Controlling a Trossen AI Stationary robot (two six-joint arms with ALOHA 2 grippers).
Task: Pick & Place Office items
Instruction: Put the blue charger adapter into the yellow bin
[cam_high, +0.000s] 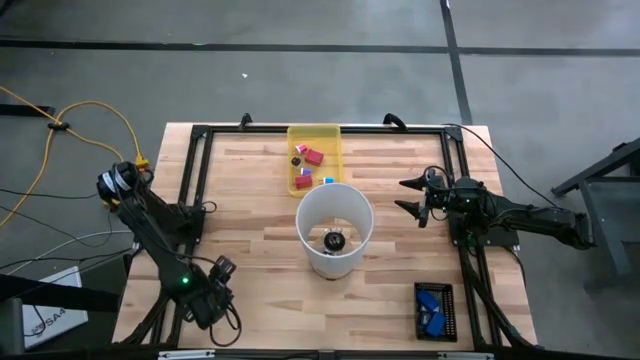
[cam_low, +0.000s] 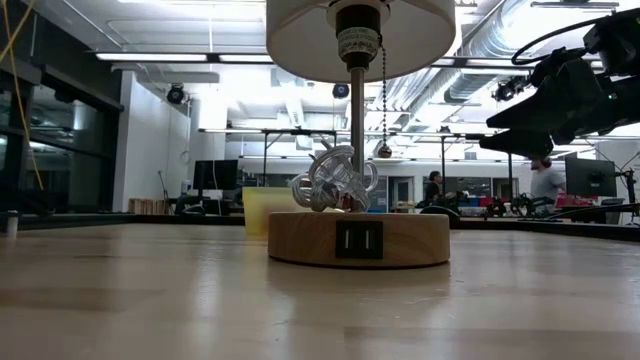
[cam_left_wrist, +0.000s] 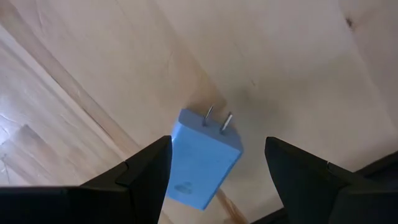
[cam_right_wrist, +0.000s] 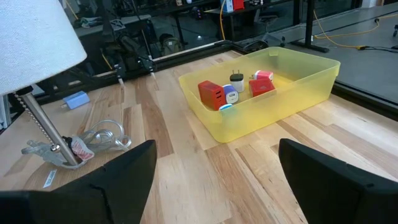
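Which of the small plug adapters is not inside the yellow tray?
The light blue adapter, lying alone on the bare table below the left gripper's open fingers; the red, pink and white ones all sit in the yellow tray.

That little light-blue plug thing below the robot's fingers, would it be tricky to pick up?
Probably not. The light-blue charger looks like a stiff, boxy block lying flat on the table, so it shouldn't roll. Its smooth sides might slip slightly. The left gripper hovers open above it, clear of the two prongs.

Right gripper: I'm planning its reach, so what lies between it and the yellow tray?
Only bare wooden table, as the right wrist view shows, between the right gripper and the tray.
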